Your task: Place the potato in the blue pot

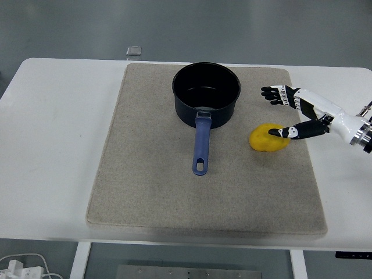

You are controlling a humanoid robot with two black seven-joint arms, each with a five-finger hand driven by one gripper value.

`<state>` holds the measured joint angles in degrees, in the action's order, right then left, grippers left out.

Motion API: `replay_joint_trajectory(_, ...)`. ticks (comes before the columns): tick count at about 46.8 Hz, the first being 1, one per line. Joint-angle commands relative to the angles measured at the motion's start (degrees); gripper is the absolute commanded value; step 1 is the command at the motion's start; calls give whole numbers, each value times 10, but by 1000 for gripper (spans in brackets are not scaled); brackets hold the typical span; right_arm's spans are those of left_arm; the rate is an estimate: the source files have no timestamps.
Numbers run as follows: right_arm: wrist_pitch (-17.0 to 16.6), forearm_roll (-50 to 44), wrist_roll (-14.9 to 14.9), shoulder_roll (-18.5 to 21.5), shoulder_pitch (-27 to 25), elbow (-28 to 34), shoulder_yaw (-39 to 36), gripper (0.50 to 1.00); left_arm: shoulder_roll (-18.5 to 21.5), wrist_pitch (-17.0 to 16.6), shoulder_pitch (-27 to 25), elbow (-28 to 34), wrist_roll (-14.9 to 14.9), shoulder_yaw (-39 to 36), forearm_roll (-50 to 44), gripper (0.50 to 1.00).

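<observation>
Right hand (299,113) spread open, empty, thumb over potato (269,138). Risk: the rounded potato rolls away from the blue pot (206,95) if nudged before closure.

Right hand (302,113): white shell w/ black segmented fingers.

Only one hand is seen, at the right edge. The palm and back are covered by a smooth white shell. The fingers (278,93) are made of black segments w/ small white bands at the joints. A metallic ring and a dark part are seen at the wrist, approx. at the picture's edge.
</observation>
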<state>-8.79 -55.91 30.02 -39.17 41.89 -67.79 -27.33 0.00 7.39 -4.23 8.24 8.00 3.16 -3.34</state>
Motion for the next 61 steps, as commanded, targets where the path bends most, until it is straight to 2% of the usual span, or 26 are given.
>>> replay_joint_trajectory(1, 15, -30, 15, 4, -2, -1, 3, 913, 0, 0, 0, -2, 0, 0, 0, 999)
replay_joint_trajectory(5, 25, -55, 27, 6, -2, -1, 14, 913, 0, 0, 0, -2, 0, 0, 0, 999)
replay_joint_trajectory(19, 99, -139, 47, 16, 0, 10, 62, 913, 0, 0, 0, -2, 0, 0, -1, 999)
replay_joint_trajectory(29, 143, -153, 48, 41, 6, 57, 63, 913, 0, 0, 0, -3, 0, 0, -1, 999)
replay_joint_trajectory(56, 143, -158, 50, 50, 6, 96, 78, 913, 0, 0, 0, -4, 0, 0, -1, 999)
replay_joint_trajectory(61, 145, -157, 50, 50, 5, 98, 77, 887, 0, 0, 0, -4, 0, 0, -1, 999)
